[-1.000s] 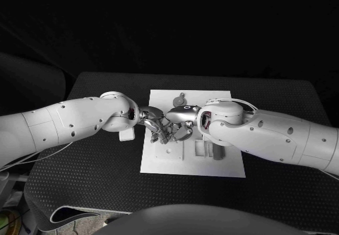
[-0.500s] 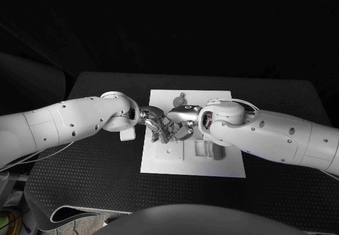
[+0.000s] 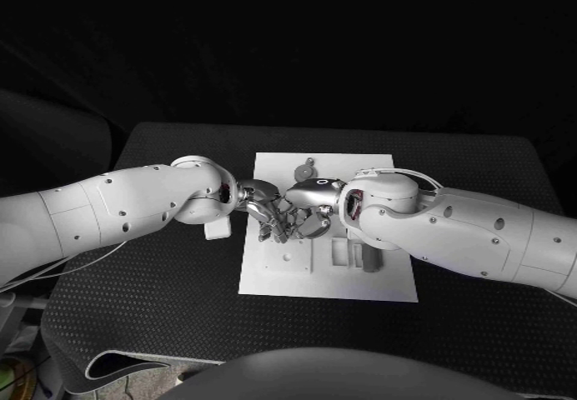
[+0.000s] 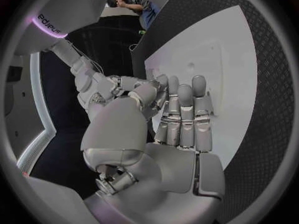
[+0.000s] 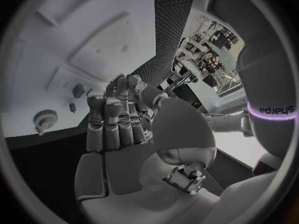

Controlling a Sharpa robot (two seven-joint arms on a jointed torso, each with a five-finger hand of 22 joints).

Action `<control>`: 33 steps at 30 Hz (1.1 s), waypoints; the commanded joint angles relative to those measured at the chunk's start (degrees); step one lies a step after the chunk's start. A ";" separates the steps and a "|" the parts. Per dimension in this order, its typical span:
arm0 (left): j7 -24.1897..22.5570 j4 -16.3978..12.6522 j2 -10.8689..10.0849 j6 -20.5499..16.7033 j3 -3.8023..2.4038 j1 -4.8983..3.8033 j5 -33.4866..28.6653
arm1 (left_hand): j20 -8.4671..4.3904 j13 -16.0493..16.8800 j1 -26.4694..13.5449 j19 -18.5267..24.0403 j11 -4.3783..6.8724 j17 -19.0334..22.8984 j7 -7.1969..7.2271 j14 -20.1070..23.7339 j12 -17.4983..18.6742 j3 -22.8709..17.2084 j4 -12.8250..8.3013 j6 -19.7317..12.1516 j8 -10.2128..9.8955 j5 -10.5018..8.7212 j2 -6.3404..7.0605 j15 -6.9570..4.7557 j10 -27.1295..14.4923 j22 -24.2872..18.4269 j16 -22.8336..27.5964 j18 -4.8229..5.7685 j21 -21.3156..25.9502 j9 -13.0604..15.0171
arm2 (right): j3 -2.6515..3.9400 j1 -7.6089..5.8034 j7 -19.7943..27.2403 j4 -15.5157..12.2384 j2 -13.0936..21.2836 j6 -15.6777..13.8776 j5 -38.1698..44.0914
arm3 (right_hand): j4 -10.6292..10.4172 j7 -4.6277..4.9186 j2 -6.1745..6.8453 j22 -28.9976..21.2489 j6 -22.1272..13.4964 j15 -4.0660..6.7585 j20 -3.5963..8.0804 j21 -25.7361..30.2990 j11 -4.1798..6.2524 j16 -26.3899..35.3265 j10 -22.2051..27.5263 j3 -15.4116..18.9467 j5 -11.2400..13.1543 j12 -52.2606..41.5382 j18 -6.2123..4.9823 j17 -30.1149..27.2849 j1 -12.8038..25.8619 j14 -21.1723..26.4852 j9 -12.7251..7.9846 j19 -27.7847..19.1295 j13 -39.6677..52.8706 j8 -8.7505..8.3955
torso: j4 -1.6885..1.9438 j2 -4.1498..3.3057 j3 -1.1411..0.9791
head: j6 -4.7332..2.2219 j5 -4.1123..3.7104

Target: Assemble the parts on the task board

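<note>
White task board [image 3: 373, 287] lies flat mid-table, grey parts [image 3: 370, 260] on it.

The right hand [image 5: 118, 122] stays nearly still over the white task board [image 5: 37, 74], its fingers [image 5: 99, 119] held straight and close together, side by side, with the thumb drawn in against them; whether anything sits between them cannot be told. Beyond the fingertips the board carries a raised square plate [image 5: 109, 52]. A small round part [image 5: 45, 118] lies near the board's edge, close to two small dark pieces [image 5: 77, 90].

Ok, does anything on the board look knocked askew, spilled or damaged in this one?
Nothing stands out. The white rectangular task board lies flat and square on the black table, and the left hand and right hand meet over its middle, fingers hiding whatever lies between them.
</note>
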State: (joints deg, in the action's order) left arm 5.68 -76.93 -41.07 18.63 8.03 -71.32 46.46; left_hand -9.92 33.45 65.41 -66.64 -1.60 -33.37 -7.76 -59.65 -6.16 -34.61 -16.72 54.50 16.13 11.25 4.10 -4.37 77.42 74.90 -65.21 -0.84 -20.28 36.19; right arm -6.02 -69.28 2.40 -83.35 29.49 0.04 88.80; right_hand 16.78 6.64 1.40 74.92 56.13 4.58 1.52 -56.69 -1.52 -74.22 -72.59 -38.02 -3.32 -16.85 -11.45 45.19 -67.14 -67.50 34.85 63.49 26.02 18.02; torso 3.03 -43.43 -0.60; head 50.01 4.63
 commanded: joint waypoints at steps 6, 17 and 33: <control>0.47 0.46 -0.24 -1.46 -0.05 -0.07 -0.42 | 0.40 -0.12 -1.26 0.42 -0.57 -0.25 -0.65 0.49 -0.14 2.13 -0.01 -2.74 -1.71 1.01 1.45 0.57 -0.53 0.98 0.37 -1.11 -0.25 -1.65 | -0.02 0.09 0.28 -0.34 0.33 -1.33 1.39 | 0.00 0.25 0.18 0.95 0.99 0.38 0.41 -0.43 0.23 0.33 -0.61 -0.31 -0.37 0.37 -3.55 -0.06 0.46 -0.19 0.24 0.20 0.14 0.31 | 0.02 0.04 0.00 | -0.01 -0.14; 1.18 0.88 -0.35 -0.55 -0.05 -0.07 -0.35 | 0.73 -0.11 -1.68 0.77 -1.01 -0.36 -1.21 0.85 0.02 4.10 0.00 -4.75 -2.84 1.04 2.69 0.94 -0.90 0.96 0.50 -1.32 -0.11 -2.64 | 0.02 0.09 -0.39 -0.72 0.83 -3.55 2.14 | -0.01 0.19 0.29 0.96 1.12 0.45 0.47 -0.49 0.30 0.36 -0.79 -0.38 -0.37 0.39 -3.55 -0.05 0.47 -0.32 0.30 0.29 0.20 0.36 | 0.07 0.05 0.01 | -0.01 -0.18; 1.99 5.20 -2.40 -2.61 -0.14 -0.33 1.45 | 0.94 -0.03 -1.14 0.79 -1.15 -0.45 -1.37 0.98 0.02 4.55 0.03 -5.17 -3.02 1.59 2.61 1.10 -0.97 0.96 0.54 -1.53 -0.11 -3.23 | 0.14 0.08 -0.27 -1.32 1.98 -5.31 8.00 | 0.00 0.10 0.54 0.96 1.30 0.55 0.59 -0.60 0.40 0.35 -1.05 -0.47 -0.37 0.43 -3.55 -0.02 0.45 -0.57 0.40 0.48 0.28 0.43 | -0.03 0.06 -0.04 | -0.01 0.20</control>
State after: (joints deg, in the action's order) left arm 7.42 -72.19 -43.26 17.35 7.96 -71.50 47.10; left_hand -9.29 33.37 63.85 -66.02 -2.43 -33.77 -9.28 -58.85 -6.16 -30.39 -16.61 49.51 13.12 12.58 6.72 -3.58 76.42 74.94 -64.96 -1.67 -20.27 33.05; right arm -5.90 -69.24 1.95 -84.71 31.42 -3.96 92.60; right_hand 16.78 6.24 1.86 74.92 56.54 4.89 1.70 -56.92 -1.21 -74.22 -73.33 -38.02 -3.32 -16.57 -11.46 45.20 -66.68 -68.09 35.11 64.13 26.22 18.25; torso 3.04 -43.37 -0.59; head 50.01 4.76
